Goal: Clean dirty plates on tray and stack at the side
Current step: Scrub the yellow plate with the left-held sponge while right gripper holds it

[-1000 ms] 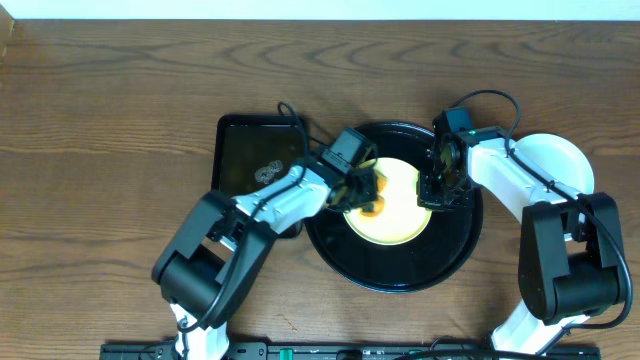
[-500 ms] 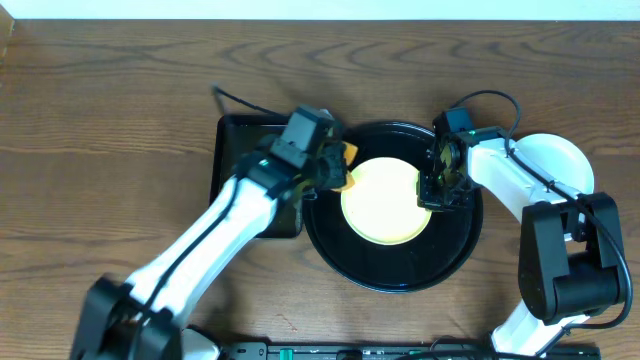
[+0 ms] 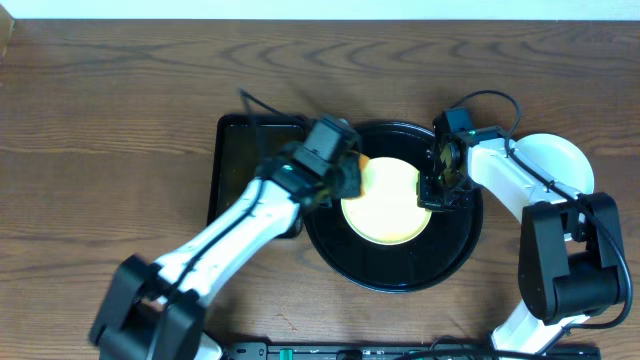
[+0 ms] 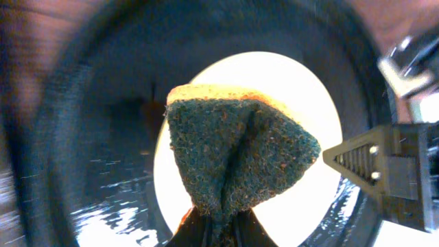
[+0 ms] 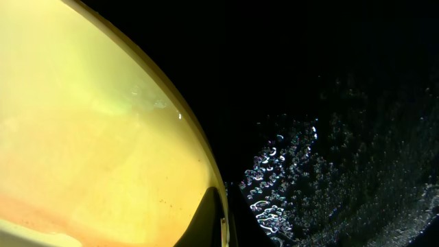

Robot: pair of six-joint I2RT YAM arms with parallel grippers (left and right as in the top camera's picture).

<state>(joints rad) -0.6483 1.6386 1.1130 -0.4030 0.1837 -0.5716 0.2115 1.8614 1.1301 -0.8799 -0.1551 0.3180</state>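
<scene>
Shows the left gripper (image 3: pixel 341 176) clamped shut on a folded green-and-yellow sponge (image 4: pixel 233 147), over the left edge of the pale yellow plate (image 3: pixel 392 208). Shows the right gripper (image 3: pixel 432 196) pinched closed on that plate's right rim. Places the plate mid round black tray (image 3: pixel 392 278), beside a rectangular black tray (image 3: pixel 235 150) on the wooden table (image 3: pixel 100 120).

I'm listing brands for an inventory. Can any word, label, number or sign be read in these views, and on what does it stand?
None. No readable text, number or sign shows on the yellow plate, the round black tray, the sponge or anything else in the three views.
</scene>
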